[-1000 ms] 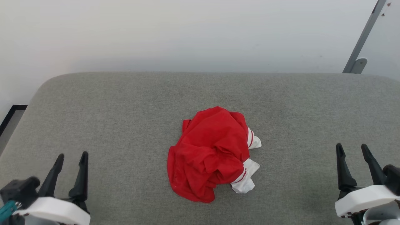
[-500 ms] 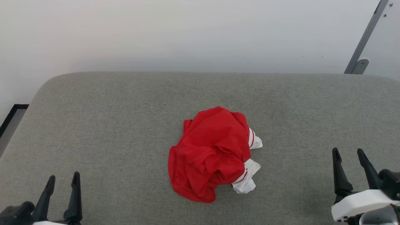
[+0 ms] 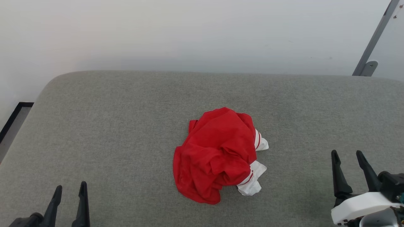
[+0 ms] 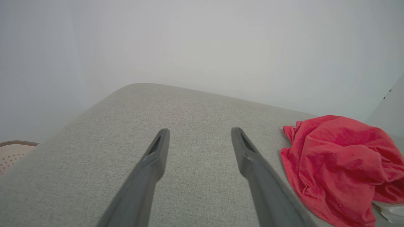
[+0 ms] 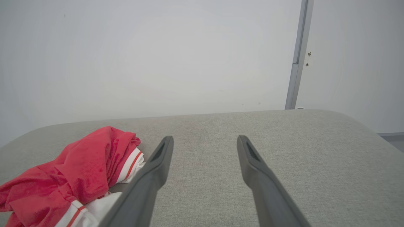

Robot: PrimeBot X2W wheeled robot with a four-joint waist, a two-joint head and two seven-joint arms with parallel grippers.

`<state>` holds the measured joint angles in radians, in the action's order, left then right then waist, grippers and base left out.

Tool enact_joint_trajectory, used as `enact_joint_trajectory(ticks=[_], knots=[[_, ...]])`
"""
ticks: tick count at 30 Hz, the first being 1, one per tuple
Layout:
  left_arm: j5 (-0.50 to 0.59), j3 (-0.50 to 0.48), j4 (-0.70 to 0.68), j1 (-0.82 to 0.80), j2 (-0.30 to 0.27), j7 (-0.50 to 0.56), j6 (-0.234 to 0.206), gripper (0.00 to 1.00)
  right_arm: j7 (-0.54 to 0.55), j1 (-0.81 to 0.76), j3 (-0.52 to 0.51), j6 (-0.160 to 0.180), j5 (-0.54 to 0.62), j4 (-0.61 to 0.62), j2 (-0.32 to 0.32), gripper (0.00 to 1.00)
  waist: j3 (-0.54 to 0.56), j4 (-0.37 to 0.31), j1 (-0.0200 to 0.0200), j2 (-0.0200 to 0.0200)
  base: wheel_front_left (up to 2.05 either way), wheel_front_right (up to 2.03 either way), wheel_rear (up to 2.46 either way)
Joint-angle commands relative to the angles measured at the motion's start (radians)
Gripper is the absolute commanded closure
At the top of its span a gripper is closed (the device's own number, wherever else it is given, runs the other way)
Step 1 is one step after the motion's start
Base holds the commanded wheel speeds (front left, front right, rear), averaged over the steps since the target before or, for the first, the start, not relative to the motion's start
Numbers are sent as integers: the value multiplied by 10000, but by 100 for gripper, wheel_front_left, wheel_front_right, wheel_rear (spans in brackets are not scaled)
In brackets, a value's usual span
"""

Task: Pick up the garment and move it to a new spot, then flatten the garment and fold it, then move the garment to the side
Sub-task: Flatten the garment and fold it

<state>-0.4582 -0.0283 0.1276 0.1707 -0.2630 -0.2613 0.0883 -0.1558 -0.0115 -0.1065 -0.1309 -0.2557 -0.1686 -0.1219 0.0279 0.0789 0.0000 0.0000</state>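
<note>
The garment [image 3: 216, 154] lies crumpled in a red heap at the middle of the grey padded surface [image 3: 126, 119], two white sleeve ends with red stripes poking out on its right side. My left gripper [image 3: 71, 187] stands open at the lower left, well apart from the heap. At the lower right my right gripper [image 3: 346, 154] is open too, clear of the fabric. From the left wrist, the garment [image 4: 341, 164] lies right of my open left gripper [image 4: 199, 132]. From the right wrist, the garment [image 5: 75, 170] lies left of my open right gripper [image 5: 203, 139].
A pale wall [image 3: 202, 31] rises just behind the surface's far edge. A grey slanted metal post [image 3: 374, 37] stands at the back right. Dark floor trim [image 3: 14, 115] shows past the left edge, and a beige perforated thing [image 4: 12, 151] sits low at the left.
My left gripper has dropped toward the bottom edge, its white wrist now out of view. The right gripper shifted slightly down and left. The camera turned a little, shifting the whole scene.
</note>
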Motion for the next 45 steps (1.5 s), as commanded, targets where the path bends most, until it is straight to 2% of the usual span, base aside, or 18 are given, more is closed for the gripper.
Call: enact_joint_trajectory(ticks=[1,6,11,22,28,35,36,37,38,42,45], knots=[[150,-51,32,78,13,-55,38,0,6,-109,15,3,-18,22,5,0,-5,20,0,0,0,0,0],[396,-160,11,-81,156,-55,169,0,217,-86,352,3,-269,41,-19,0,-44,188,0,0,0,0,0],[534,-155,-11,-238,277,-56,262,0,1054,43,1461,3,-678,-123,-380,0,-105,488,0,0,0,0,0],[736,342,-130,-770,520,-56,383,0,3634,1006,4049,3,-1580,-563,-2039,0,-707,1552,0,0,0,0,0],[733,612,-147,-1134,665,-54,417,0,4536,1790,4937,3,-1600,-1171,-2683,0,-1111,2168,0,0,0,0,0],[599,713,-90,-1399,871,-56,415,0,5107,2904,6378,3,-1694,-2586,-2803,0,-1372,2503,0,0,0,0,0],[573,722,-94,-1429,882,-56,416,0,5180,3081,6683,2,-1620,-2770,-2879,76,-1388,2526,0,0,0,0,0],[573,722,-94,-1429,882,-56,416,0,5180,3081,6683,2,-1620,-2770,-2879,76,-1388,2526,0,0,0,0,0],[542,727,-104,-1450,880,-54,417,0,5182,3204,6837,2,-1787,-2938,-2849,100,-1403,2530,0,0,0,0,0],[470,642,-191,-1442,916,-56,417,0,5306,3675,7142,11,-2419,-3267,-2982,100,-1391,2453,0,0,0,0,0],[433,564,-254,-1342,901,-56,418,0,5495,3949,7241,26,-2929,-2979,-3340,100,-1339,2281,0,0,0,0,0]])
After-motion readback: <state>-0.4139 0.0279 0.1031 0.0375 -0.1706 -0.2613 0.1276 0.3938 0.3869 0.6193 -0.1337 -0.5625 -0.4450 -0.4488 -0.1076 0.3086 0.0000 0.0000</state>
